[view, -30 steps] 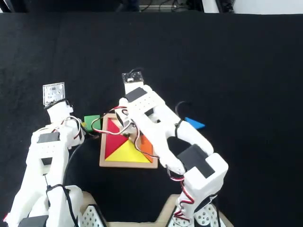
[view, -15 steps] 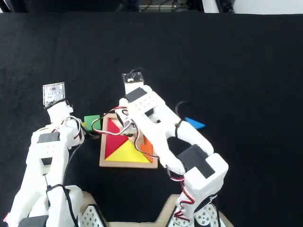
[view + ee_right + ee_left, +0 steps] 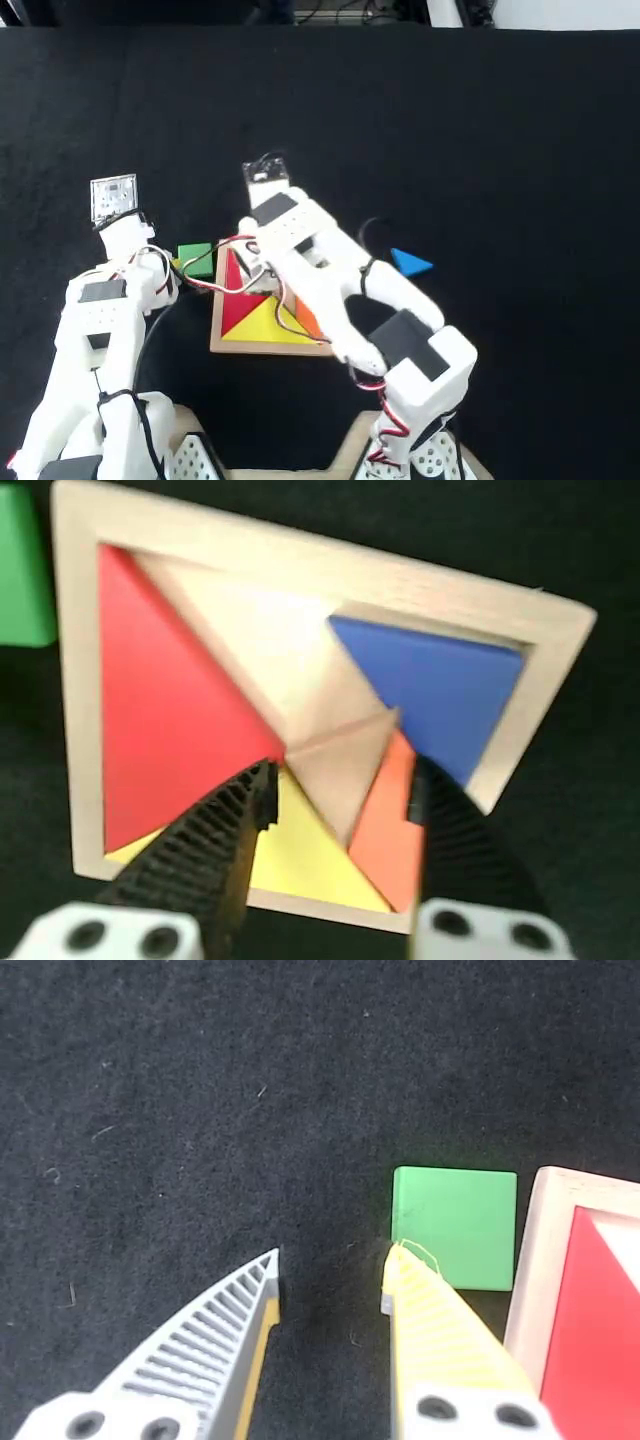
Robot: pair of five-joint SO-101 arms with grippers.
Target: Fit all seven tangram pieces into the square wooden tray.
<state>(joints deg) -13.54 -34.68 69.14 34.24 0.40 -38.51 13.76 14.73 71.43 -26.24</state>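
Lying on the black table (image 3: 500, 130), the square wooden tray (image 3: 300, 568) sits directly below the right gripper (image 3: 340, 775), whose jaws are spread and empty. Bare wood shows in the gap between their tips and ahead of them. The red triangle (image 3: 160, 720) fills the tray outside one jaw, and the blue triangle (image 3: 440, 685) lies ahead of the other. The yellow triangle (image 3: 300, 850) lies partly under the first jaw, the orange piece (image 3: 390, 820) beside the second. The left gripper (image 3: 333, 1255) is also spread wide, gripping nothing. The green square (image 3: 455, 1222) rests just ahead of its yellow jaw's tip, outside the tray, near its rim. A small blue triangle (image 3: 411, 262) lies on the table, well apart from both pairs of jaws.
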